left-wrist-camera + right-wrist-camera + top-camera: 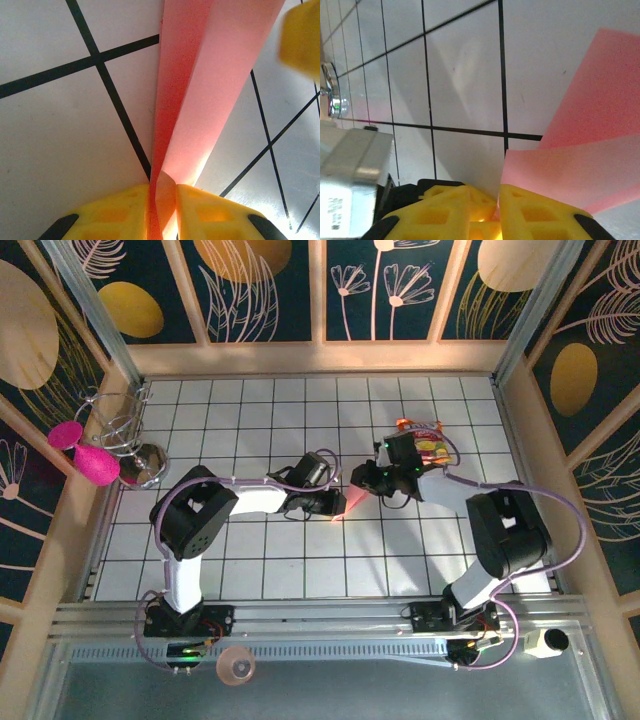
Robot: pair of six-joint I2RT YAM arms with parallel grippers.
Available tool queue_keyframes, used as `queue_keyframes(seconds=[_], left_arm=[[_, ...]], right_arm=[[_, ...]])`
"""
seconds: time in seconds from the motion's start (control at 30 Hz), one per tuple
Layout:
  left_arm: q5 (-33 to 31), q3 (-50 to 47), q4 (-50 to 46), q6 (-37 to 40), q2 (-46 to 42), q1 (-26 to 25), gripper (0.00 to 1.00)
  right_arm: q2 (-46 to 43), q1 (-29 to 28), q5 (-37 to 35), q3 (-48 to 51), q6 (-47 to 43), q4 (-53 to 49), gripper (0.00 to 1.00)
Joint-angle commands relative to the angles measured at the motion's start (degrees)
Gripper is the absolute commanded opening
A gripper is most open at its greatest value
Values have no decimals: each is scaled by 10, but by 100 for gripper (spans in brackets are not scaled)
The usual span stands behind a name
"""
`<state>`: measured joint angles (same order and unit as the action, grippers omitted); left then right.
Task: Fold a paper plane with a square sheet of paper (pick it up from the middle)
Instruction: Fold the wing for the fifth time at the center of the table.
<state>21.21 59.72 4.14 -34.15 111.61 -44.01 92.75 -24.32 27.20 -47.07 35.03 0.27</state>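
pink paper clamped in left gripper — right gripper seemingly nips it.

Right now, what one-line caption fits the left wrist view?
Left gripper pinching the folded salmon-pink sheet of paper, its crease running away over the white gridded table.

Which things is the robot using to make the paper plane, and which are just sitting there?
For the job: pink paper, left gripper, right gripper, both pinching it.
Just lying about: snack packet, magenta goblet, wire stand.
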Motion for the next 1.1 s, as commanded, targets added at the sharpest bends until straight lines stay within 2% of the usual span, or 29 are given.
queue_keyframes(seconds=[0.0,0.4,1.07], left_arm=[[-18,1,-25,-3,34,-2,21],[-18,0,-28,-3,34,-2,20],[-21,0,-36,-6,37,-2,19]], right_arm=[[23,-7,20,-2,2,19,21],[55,5,-35,4,5,-10,17],[88,9,-53,11,4,-17,17]])
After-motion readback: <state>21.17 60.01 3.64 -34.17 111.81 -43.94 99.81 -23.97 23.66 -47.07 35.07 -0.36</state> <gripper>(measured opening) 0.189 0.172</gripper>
